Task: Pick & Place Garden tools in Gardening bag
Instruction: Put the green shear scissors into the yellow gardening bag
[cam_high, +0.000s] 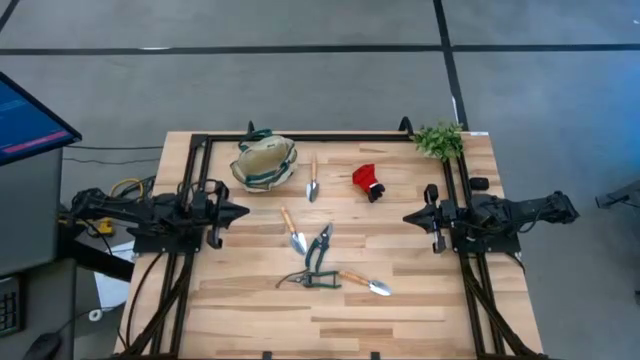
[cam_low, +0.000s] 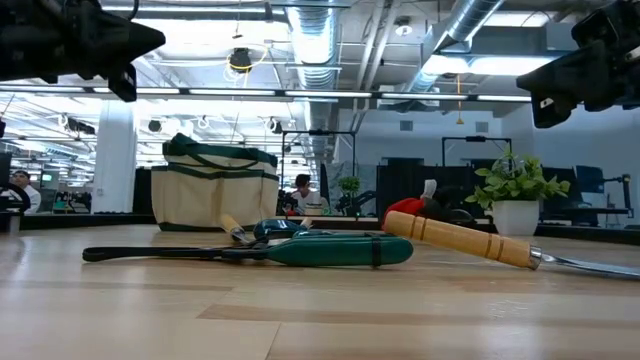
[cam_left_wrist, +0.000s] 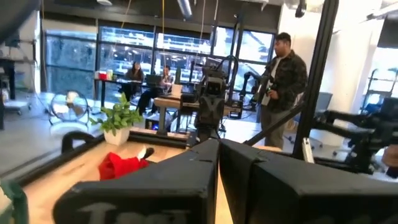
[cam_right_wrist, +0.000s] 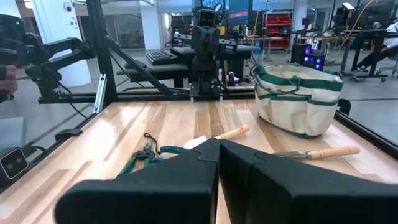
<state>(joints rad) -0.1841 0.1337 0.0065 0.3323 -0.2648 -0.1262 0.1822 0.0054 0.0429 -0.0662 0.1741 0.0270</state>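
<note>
Tools all lie loose mid-frame: trowels (cam_high: 296, 231), shears (cam_high: 318, 251), red glove (cam_high: 367, 181). Gardening bag (cam_high: 264, 163) waits upper left. Left gripper (cam_high: 238, 211) and right gripper (cam_high: 410, 216) hover pinched together, empty. Nothing picked yet, I'd say; next comes opening and descending.

A leafy green plant (cam_high: 438, 140) in a white pot stands at the wooden table's (cam_high: 420, 310) far right corner.
</note>
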